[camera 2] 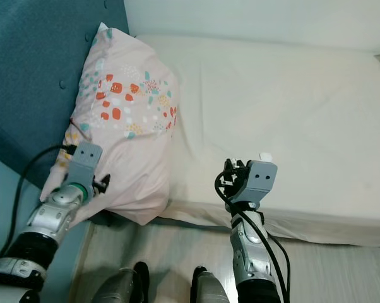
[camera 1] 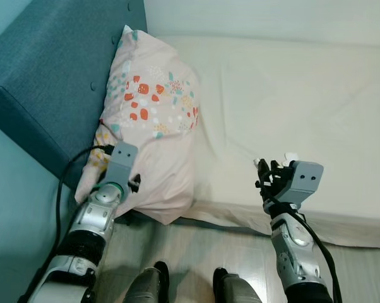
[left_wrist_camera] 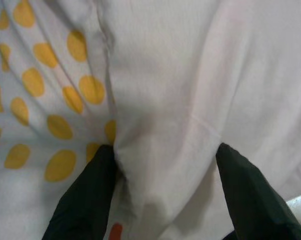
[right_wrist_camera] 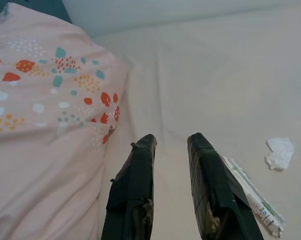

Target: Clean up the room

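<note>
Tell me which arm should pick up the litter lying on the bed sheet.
Probably the right. The right gripper hovers open beside the wrapper and crumpled tissue, while the left gripper is pressed into the pillow.

Head stereo pair looks steeply down; both share pillow [camera 1: 149,126], mattress [camera 2: 285,113]. Left wrist camera close on pillow fabric.

Soft, even daylight fills every view, with glare only on the floor near the feet and only faint shadows along the pillow [camera 1: 153,120] edge and under the mattress [camera 2: 291,113] rim. The head views are sharp. In the left wrist view the fabric just ahead of the fingers [left_wrist_camera: 85,200] is slightly blurred.
</note>
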